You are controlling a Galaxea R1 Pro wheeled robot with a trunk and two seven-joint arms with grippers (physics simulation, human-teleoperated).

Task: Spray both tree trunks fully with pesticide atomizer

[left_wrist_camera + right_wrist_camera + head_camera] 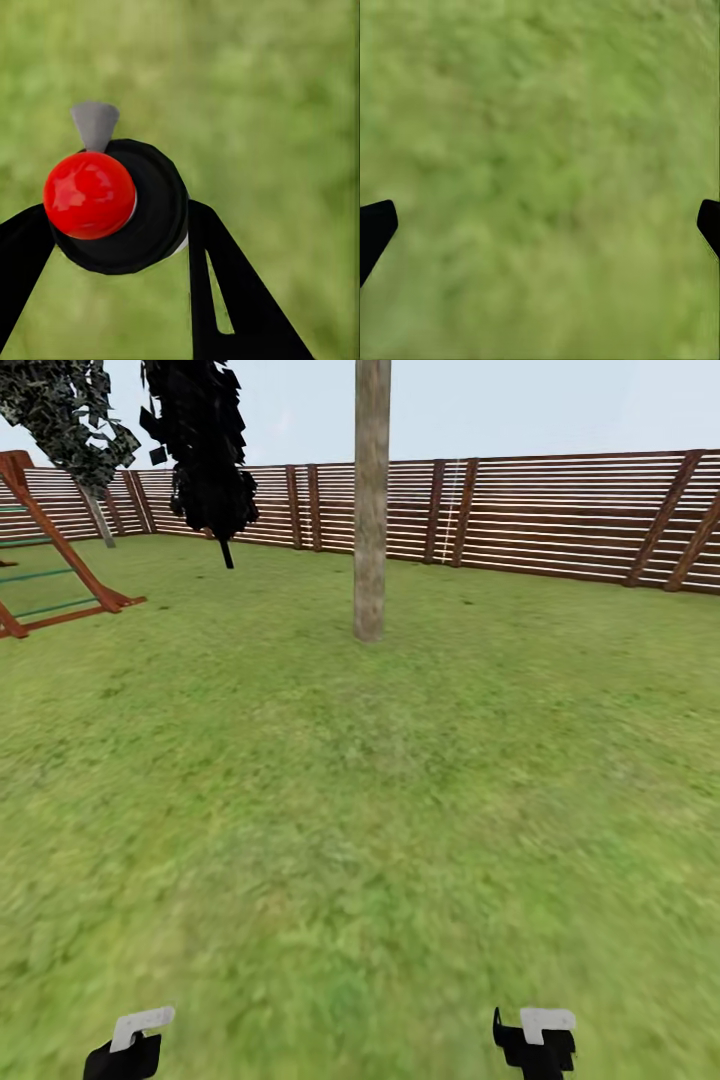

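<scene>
The pesticide atomizer point(112, 206), a round black body with a glossy red cap and a small grey nozzle, sits between the two black fingers of my left gripper point(120, 247), which is shut on it over blurred grass. In the head view the left gripper point(130, 1045) is low at the lawn's near edge, and the right gripper point(535, 1040) is beside it. A thick, straight grey-brown tree trunk point(370, 500) rises from the lawn straight ahead, well beyond both arms. In the right wrist view my right gripper point(540, 225) stands open, with only grass between its fingers.
A brown slatted fence point(560, 515) closes the back of the lawn. A red-brown wooden ladder frame point(50, 570) stands at the left. A black-leaved plant point(205, 460) and a thin leaning tree with mottled foliage point(70, 410) stand at the back left.
</scene>
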